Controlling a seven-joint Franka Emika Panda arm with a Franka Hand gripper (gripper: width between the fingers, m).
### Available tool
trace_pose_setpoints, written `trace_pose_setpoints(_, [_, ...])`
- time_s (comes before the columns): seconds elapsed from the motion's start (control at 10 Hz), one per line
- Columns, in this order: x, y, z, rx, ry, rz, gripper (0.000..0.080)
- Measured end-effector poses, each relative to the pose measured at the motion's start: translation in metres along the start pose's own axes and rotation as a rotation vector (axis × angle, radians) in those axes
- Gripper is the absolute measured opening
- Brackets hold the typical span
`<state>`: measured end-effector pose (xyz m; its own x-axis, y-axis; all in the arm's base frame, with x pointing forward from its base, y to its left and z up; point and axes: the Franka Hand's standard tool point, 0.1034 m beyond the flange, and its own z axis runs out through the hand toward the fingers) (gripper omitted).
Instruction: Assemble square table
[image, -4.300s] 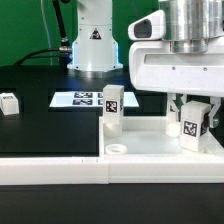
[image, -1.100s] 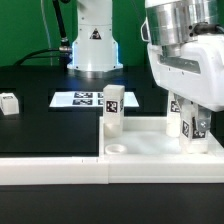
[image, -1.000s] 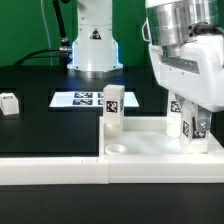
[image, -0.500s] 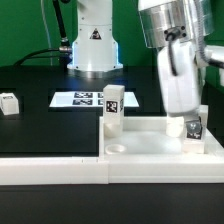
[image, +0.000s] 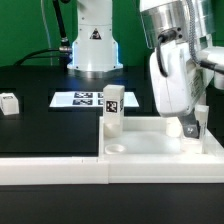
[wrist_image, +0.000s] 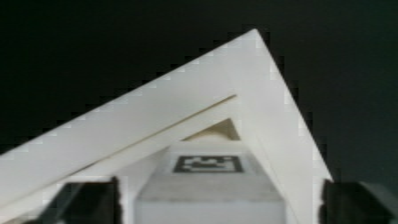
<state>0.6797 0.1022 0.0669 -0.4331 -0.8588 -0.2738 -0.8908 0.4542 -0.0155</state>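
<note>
marker board, white border rail, black table

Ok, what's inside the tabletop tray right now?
In the tabletop: one upright leg at the exterior view's left, an empty socket in front of it, and a second leg in the gripper. That leg's base and socket are covered.

We see one short white tagged block leg upright at the white plastic square tray-like top's back corner on the exterior view's left, a second leg at its right, a third leg well apart leftward, and the marker board behind.
</note>
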Motion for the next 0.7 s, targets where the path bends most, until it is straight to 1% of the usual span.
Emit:
trace_pose_setpoints(0.1, [-0.0031,0.0024,0.0002,-0.009,0.012,-0.134,0.0586])
trace_pose_setpoints(0.2, [-0.0079,0.0063,-0.0004,-0.03,0.032,-0.317,0.0637])
trace_pose_setpoints(0.3, [-0.0107,0.0063,-0.0014,-0.031,0.041,-0.463,0.0646])
trace_pose_setpoints(0.4, [-0.0095,0.0058,-0.001,-0.031,0.042,-0.495,0.0646])
trace_pose_setpoints(0.7, [-0.0076,0.0046,-0.0013,-0.036,0.041,-0.71,0.0649])
